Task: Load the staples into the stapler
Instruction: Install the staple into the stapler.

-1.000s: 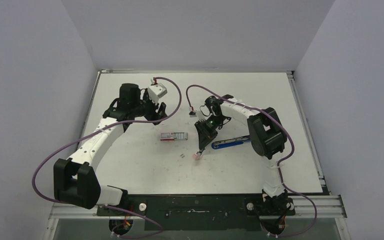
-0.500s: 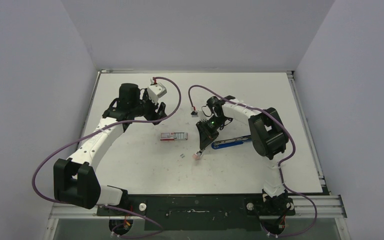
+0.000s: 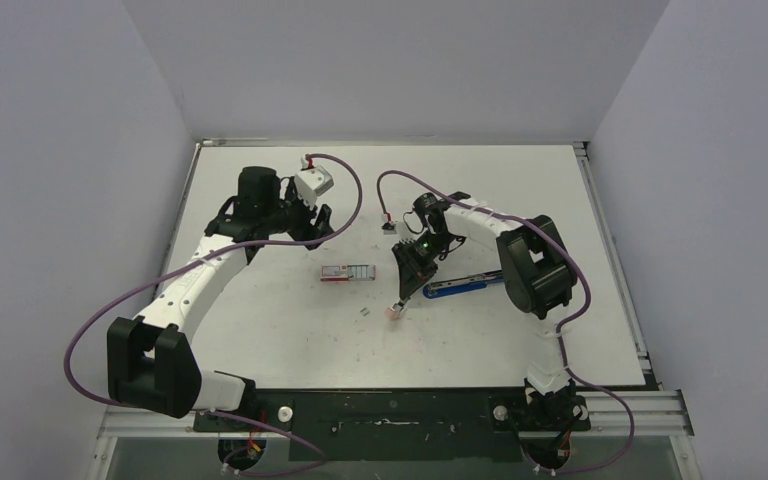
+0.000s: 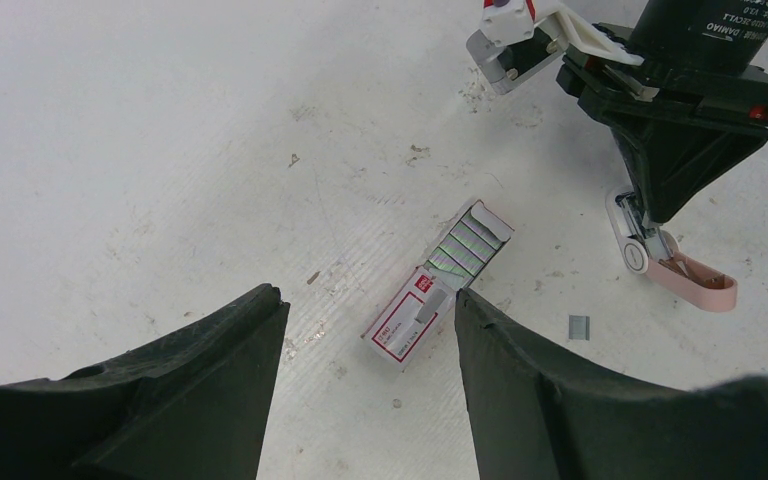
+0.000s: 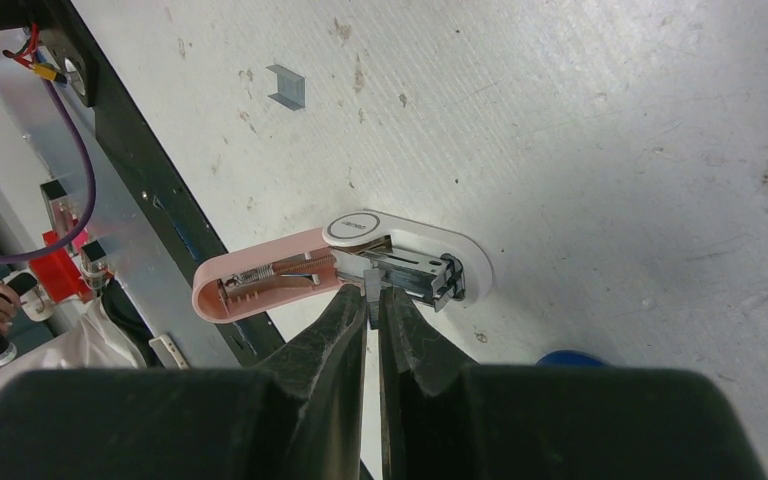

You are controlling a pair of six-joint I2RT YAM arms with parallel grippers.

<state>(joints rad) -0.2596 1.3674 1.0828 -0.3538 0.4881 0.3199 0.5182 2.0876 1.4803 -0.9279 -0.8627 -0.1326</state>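
While right fingers clench a staple strip over the opened pink stapler, left fingers gape released; we judge loading unfinished.

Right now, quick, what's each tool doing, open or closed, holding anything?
Left tool: open, holding nothing.
Right tool: closed on a grey staple strip.

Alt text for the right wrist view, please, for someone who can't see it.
The right gripper, shut on a short silvery staple strip, holds it by the metal channel of a small pink-and-white stapler lying hinged open on the scuffed white table. A loose grey staple piece lies beyond it.
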